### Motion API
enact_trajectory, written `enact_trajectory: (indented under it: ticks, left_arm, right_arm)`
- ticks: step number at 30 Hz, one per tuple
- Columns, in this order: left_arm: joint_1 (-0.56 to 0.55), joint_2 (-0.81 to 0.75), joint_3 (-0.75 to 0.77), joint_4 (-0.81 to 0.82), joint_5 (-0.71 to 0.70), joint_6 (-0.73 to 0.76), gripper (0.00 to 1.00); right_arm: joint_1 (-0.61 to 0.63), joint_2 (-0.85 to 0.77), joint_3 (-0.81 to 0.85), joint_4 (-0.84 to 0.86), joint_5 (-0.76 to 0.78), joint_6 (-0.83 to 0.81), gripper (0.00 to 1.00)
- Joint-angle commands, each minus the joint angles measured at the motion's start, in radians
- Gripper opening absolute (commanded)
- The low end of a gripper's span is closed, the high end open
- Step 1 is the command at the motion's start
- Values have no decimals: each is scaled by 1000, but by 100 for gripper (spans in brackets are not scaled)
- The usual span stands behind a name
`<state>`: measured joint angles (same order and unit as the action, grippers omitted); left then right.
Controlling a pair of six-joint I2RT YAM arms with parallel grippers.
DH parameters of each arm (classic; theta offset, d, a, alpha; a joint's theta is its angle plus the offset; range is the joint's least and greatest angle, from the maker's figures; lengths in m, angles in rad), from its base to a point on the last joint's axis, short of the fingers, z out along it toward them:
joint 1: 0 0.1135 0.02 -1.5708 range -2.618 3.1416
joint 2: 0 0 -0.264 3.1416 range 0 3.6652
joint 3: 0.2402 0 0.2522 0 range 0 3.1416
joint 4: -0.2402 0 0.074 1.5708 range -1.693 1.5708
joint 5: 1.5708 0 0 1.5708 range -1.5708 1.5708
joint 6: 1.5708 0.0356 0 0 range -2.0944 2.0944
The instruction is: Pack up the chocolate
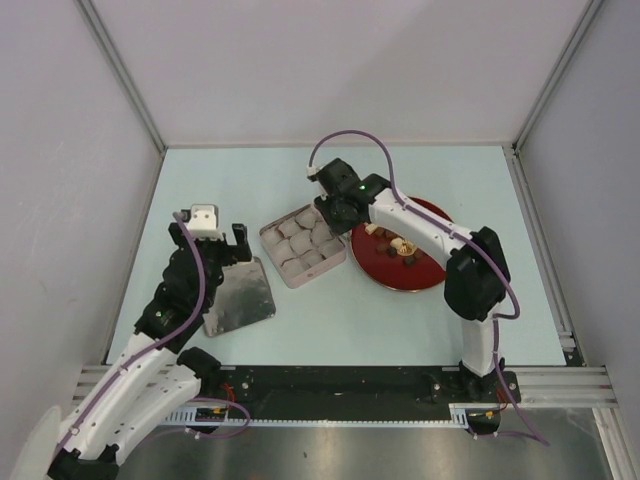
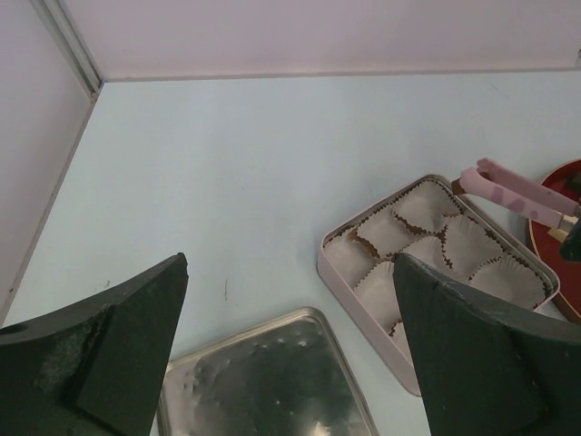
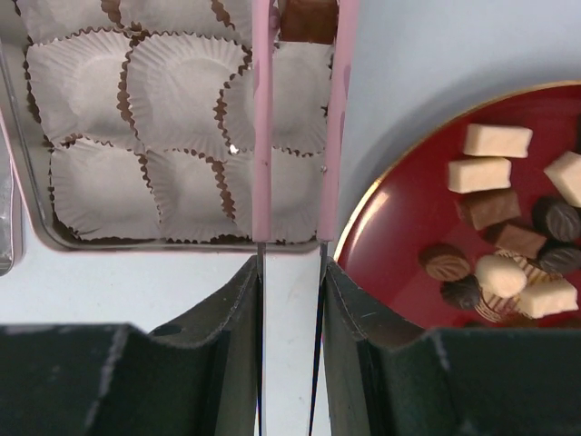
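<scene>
R arm (image 1: 420,228) reaches over the tin (image 1: 276,261). R jaws clenched on pink tongs (image 3: 262,136), and the tong tips pinch one brown choc (image 3: 309,20) over the paper cups (image 3: 91,82); can't tell if it touches one. Other chocs (image 3: 495,141), cream, brown and dark, lie piled on the red plate (image 3: 399,209), just R of the tin. L arm (image 1: 165,300) hangs over the lid (image 1: 238,297), flat on the surface (image 1: 400,320) beside the tin. L jaws released wide, nothing in them.
</scene>
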<state>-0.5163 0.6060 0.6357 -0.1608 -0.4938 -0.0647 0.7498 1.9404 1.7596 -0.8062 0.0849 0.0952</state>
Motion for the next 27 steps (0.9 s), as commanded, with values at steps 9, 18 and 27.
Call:
enact_trajectory:
  ticks: [9,18,27]
  left_arm:
    - [6,-15,-28,46,-48,29,100]
    - [6,-23,-30,52,-46,31,100]
    - [6,-25,-30,52,-42,32,100]
  right_arm:
    - [14,123,124,39,-59,8,3]
    - [14,172,155,61,-50,3,3]
    - [11,200,173,65,-33,1,4]
